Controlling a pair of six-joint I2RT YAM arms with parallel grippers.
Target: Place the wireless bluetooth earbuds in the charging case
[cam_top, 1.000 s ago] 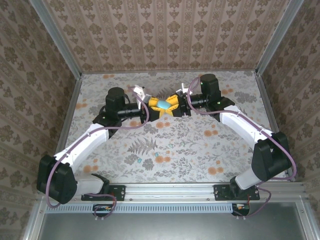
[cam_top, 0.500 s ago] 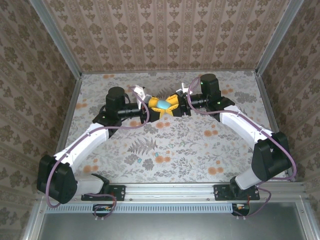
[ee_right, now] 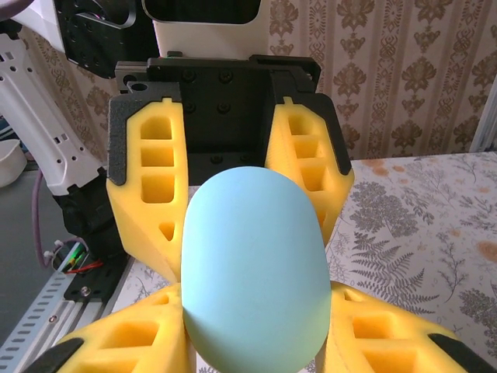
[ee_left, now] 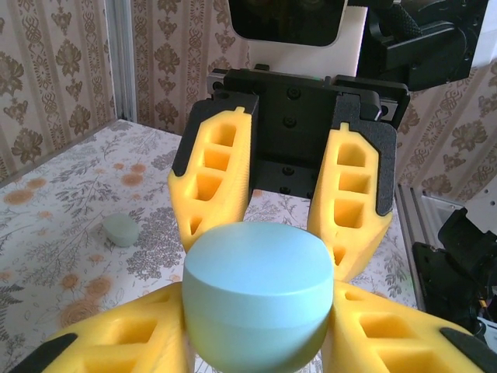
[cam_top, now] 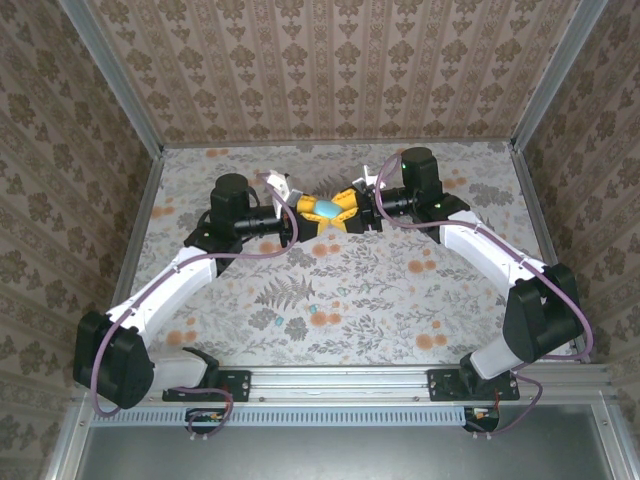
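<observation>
While the floral table (cam_top: 400,300) spreads wide beneath them, the left arm (cam_top: 165,285) and right arm (cam_top: 490,255) reach inward and meet above its rear middle. The left gripper (cam_top: 303,212) and right gripper (cam_top: 350,208) face each other tip to tip, and each one's yellow fingers (ee_left: 210,186) pinch opposite sides of the pale blue charging case (cam_top: 326,209). The case is held off the table, lid closed along a thin seam. Two tiny teal earbuds (cam_top: 297,326) lie on the table near its front middle, well apart from the case.
</observation>
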